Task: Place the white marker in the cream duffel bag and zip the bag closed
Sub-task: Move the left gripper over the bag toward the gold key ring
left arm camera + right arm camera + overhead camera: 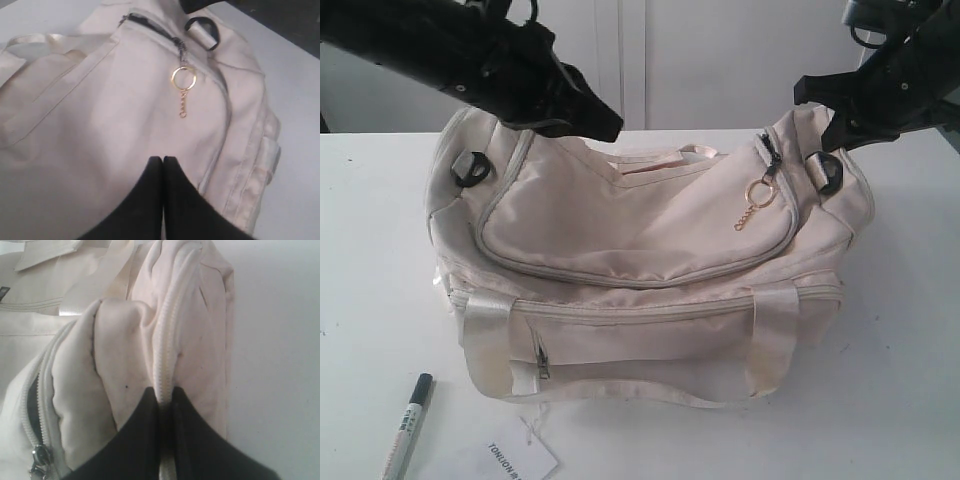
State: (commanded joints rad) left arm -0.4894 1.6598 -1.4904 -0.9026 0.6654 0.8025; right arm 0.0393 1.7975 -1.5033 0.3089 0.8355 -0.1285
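White marker (408,425) lies on the desk (900,350) in front of the cream duffel bag (640,270), just off its left front corner, dark cap toward the bag, and the picture's lower edge cuts off its far end. Its print is too small to read. Beside it the paper tag (520,460) is cropped too. On the bag, the gold ring pull (765,195) hangs near the right end with a short dark gap above it; how far the zip stands open, I can't tell. The right end effector (165,397) is clenched on the bag's end, pinching the zip seam. The left end effector (163,159) is pressed closed at the bag's top left; no fabric is caught in it. The desk is plain white, with pale wall panels (720,60) behind.
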